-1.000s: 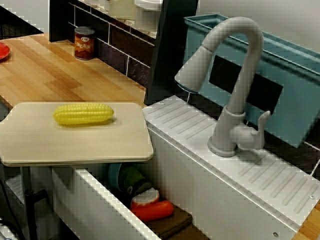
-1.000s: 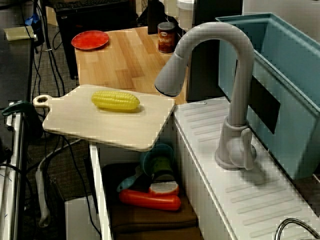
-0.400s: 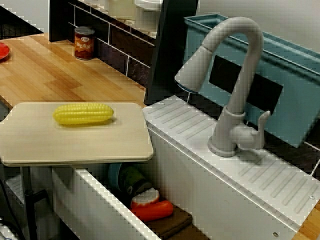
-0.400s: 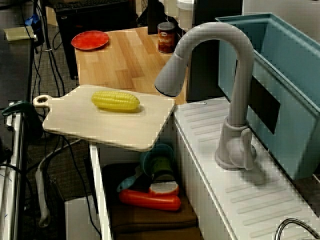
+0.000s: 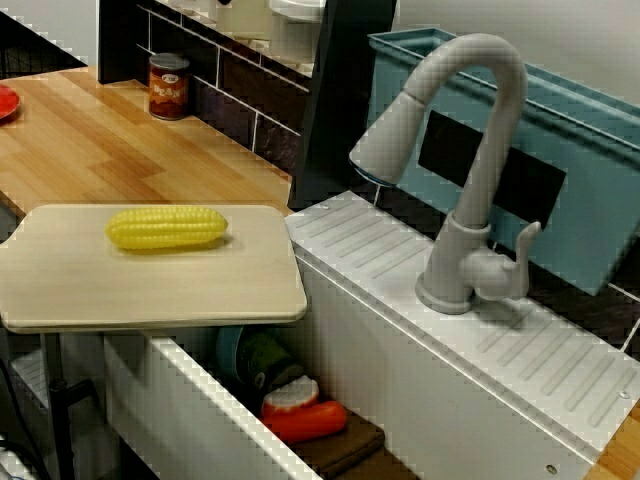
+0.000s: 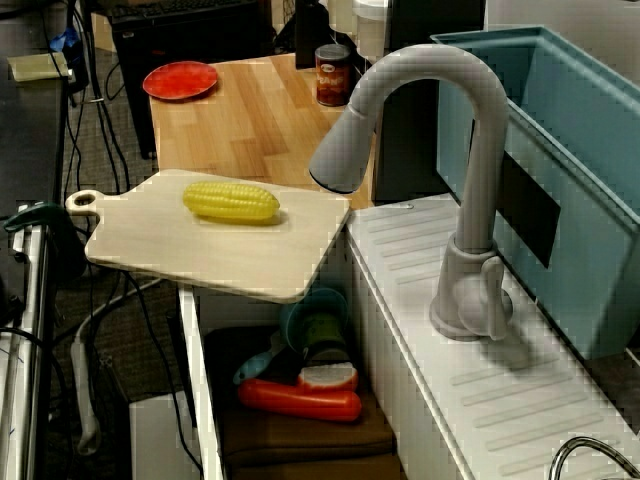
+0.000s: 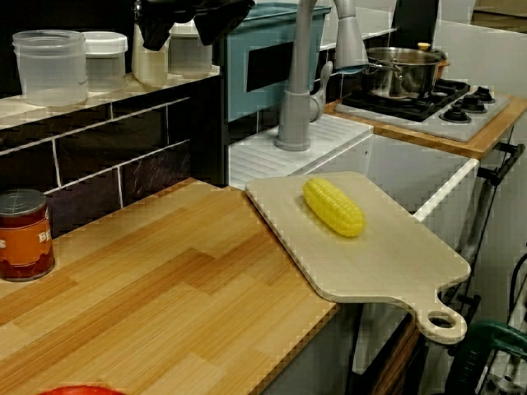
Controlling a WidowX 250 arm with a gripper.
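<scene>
The dark claw point(image 7: 186, 25) hung at the top edge of the view from the table end, just above 2 jars point(image 7: 152, 70) on the ledge point(image 7: 107, 99). It was spread wide. The corn point(image 7: 333, 206) lay on the cutting board point(image 7: 370, 263), well apart.

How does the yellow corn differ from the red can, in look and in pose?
The corn is yellow and bumpy; the can has a smooth red label. The corn lies on its side, while the can stands upright. The corn rests on the pale cutting board; the can stands on the wooden counter by the dark tiles. Both are roughly cylindrical.
</scene>
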